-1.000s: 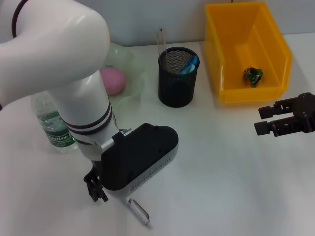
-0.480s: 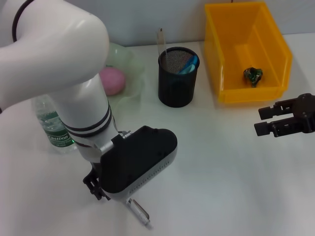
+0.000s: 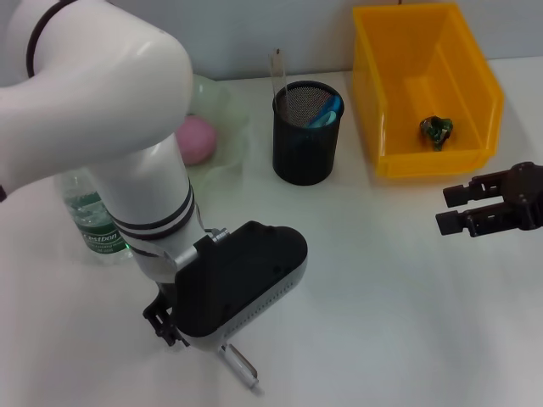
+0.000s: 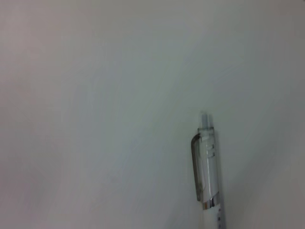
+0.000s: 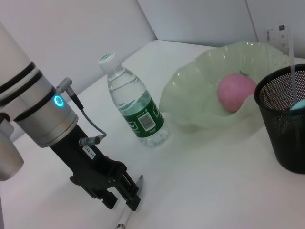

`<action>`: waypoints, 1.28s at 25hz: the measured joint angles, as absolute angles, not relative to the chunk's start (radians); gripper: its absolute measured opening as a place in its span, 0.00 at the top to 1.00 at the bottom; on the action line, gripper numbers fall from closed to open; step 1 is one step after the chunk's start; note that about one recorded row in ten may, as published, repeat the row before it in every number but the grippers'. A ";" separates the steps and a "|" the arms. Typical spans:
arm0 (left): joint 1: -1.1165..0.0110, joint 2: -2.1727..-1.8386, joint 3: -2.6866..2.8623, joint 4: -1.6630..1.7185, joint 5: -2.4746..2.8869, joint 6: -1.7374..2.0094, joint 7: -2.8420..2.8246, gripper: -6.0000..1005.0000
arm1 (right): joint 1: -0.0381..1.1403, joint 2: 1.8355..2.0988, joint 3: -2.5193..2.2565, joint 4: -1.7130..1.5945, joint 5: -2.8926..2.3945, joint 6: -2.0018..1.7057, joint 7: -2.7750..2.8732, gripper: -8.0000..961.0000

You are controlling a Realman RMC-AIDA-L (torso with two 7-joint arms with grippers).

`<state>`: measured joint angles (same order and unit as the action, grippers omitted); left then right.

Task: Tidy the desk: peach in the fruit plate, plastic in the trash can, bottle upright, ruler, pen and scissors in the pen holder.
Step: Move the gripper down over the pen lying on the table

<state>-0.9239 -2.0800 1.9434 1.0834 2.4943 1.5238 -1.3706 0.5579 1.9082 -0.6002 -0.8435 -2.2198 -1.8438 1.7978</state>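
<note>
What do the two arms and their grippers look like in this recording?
The left arm is glossy white with black bands at its joints, a glowing blue ring and thin grey cables near the wrist. A black and silver housing sits above the black left gripper, which bears a small white label. The right gripper is matte black and blocky.

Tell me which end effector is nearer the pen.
Left. The left end effector is right over the pen at the near table edge; the right end effector hangs far across the table by the bin.
</note>
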 joint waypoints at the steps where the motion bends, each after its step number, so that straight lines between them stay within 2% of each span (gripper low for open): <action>1: -0.925 -2.080 1.945 1.083 2.494 1.522 -1.372 0.45 | 0.559 1.908 -0.602 -0.844 -2.220 -1.844 1.798 0.29; 7: -0.927 -2.080 1.950 1.081 2.493 1.503 -1.376 0.51 | 0.562 1.908 -0.612 -0.844 -2.220 -1.842 1.797 0.29; 32: -0.931 -2.080 1.981 1.058 2.483 1.482 -1.388 0.64 | 0.568 1.900 -0.614 -0.844 -2.220 -1.842 1.796 0.29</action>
<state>-0.9312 -2.0800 1.9812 1.0578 2.4834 1.4817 -1.3883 0.5675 1.9003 -0.6137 -0.8437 -2.2196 -1.8422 1.7962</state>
